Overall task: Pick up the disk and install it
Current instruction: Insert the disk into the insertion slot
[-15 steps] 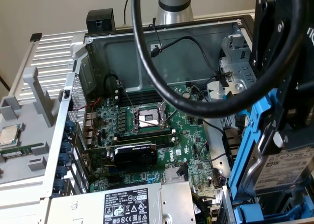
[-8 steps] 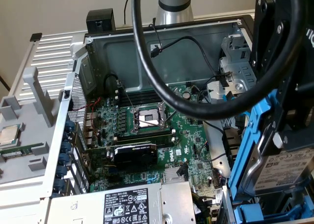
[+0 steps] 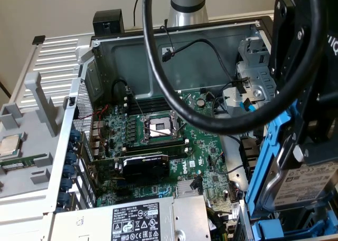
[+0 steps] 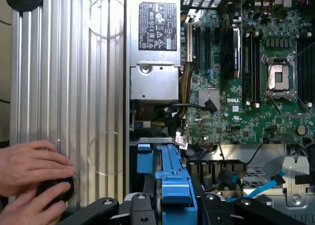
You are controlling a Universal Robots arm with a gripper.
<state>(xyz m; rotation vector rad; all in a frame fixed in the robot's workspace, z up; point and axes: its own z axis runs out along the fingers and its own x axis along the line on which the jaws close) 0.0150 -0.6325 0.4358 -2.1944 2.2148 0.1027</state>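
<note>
The disk (image 3: pixel 309 185), a silver drive with a white label in a bright blue carrier (image 3: pixel 268 156), hangs upright over the drive bays at the exterior view's right edge of the open computer case. My gripper (image 3: pixel 305 146) is shut on it, its black body covering the drive's upper part. In the wrist view the blue carrier (image 4: pixel 175 188) runs edge-on between my gripper's (image 4: pixel 174 208) black fingers (image 4: pixel 142 208), above the bay area beside the motherboard (image 4: pixel 236 102).
Another blue carrier (image 3: pixel 280 231) sits in the bay below. A thick black cable (image 3: pixel 174 93) loops across the case. The power supply (image 3: pixel 132 222) and graphics card (image 3: pixel 145 164) lie inside. A person's hands (image 4: pixel 29 173) rest on a black knob on the ribbed panel. A CPU chip (image 3: pixel 9 145) lies on the grey lid.
</note>
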